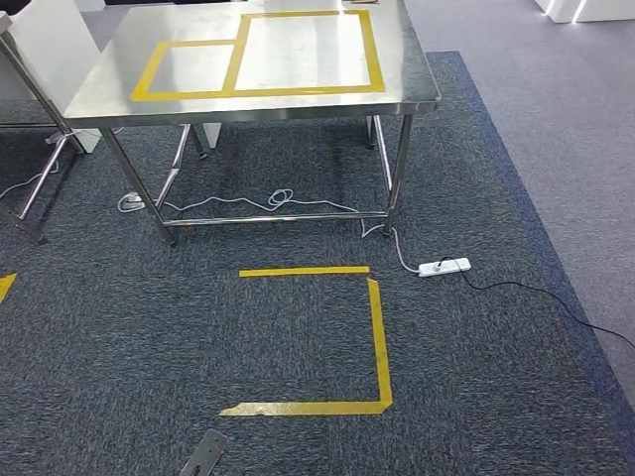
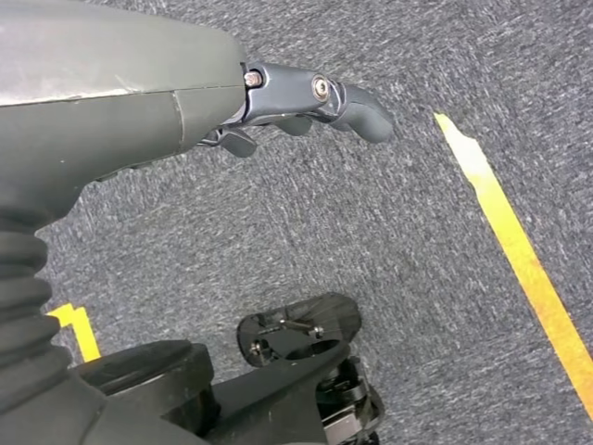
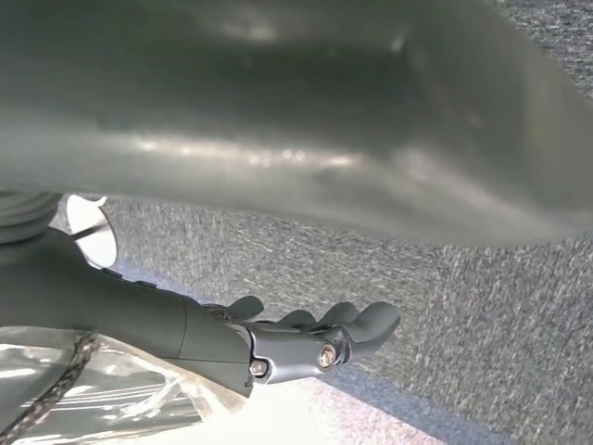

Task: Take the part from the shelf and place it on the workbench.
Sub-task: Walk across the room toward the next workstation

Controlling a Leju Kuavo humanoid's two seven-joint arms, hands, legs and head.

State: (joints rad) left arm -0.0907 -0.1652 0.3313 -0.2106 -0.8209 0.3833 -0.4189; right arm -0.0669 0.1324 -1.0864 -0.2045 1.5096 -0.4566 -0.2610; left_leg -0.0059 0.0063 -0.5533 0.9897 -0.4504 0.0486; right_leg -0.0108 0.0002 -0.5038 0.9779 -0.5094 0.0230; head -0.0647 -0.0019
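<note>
The steel workbench (image 1: 194, 99) stands ahead of me, its top marked with two yellow tape rectangles (image 1: 300, 91) and bare of parts. My left hand (image 2: 300, 102) hangs over the dark carpet with its fingers stretched out and nothing in it. My right hand (image 3: 300, 338) also hangs with straight fingers. A broad blurred grey surface (image 3: 280, 111) lies close above it, and crinkled clear plastic film (image 3: 105, 399) with a cord sits by its palm. The hand holds neither.
A yellow tape outline (image 1: 380, 337) marks the carpet in front of the bench. A white power strip (image 1: 444, 266) and cables (image 1: 277, 198) lie near the bench legs. Another table frame (image 1: 30, 59) stands at the left, and part of my left hand shows low in my view.
</note>
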